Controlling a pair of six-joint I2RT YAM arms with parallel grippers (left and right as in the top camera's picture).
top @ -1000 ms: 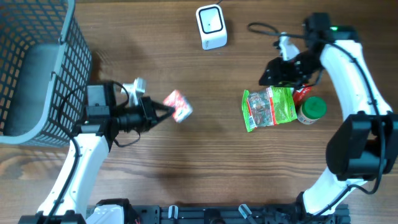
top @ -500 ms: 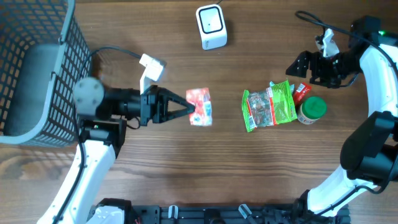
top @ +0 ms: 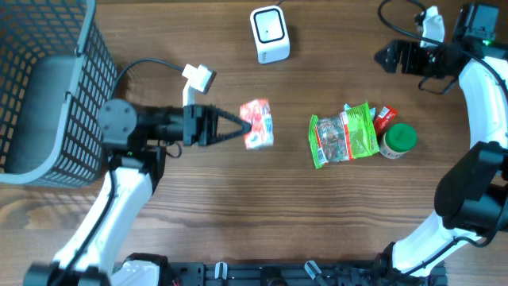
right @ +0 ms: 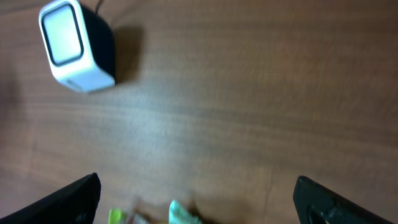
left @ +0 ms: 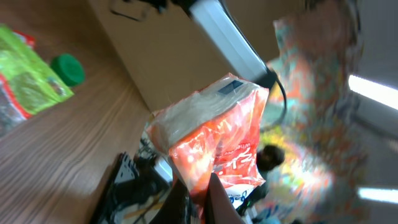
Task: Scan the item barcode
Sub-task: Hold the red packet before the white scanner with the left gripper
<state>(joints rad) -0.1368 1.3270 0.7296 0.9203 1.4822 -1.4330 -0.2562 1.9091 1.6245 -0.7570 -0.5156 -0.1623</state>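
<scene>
1. While the left gripper (top: 235, 130) reaches rightward across the middle of the overhead frame, its two fingers are pinched hard together on the left edge of a red and white crinkly plastic snack packet (top: 257, 124)
2. In the left wrist view the dark fingers (left: 214, 202) sit at the bottom centre, clamping the packet's lower seam; the packet (left: 217, 134) rises from them to fill the middle of the frame, pale side at the upper left and red printed side towards the lower right
3. No barcode can be made out on the packet in either view
4. Overhead, the packet lies below and slightly left of a white cube-shaped barcode scanner (top: 269, 33) at the top centre of the wooden table (top: 238, 206), well apart from it
5. At the upper right of the overhead frame the right gripper (top: 384, 57) has its fingers spread wide, holding nothing and touching nothing
6. The right wrist view shows one black fingertip (right: 68, 199) in the lower left corner and the other in the lower right, bare wood between them and the scanner (right: 73, 46) at the upper left
7. Right of centre overhead, a green transparent plastic bag (top: 343, 137) lies flat with a green-lidded jar (top: 398, 139) just beside its right edge
8. A grey wire basket (top: 48, 95) fills the upper left
</scene>
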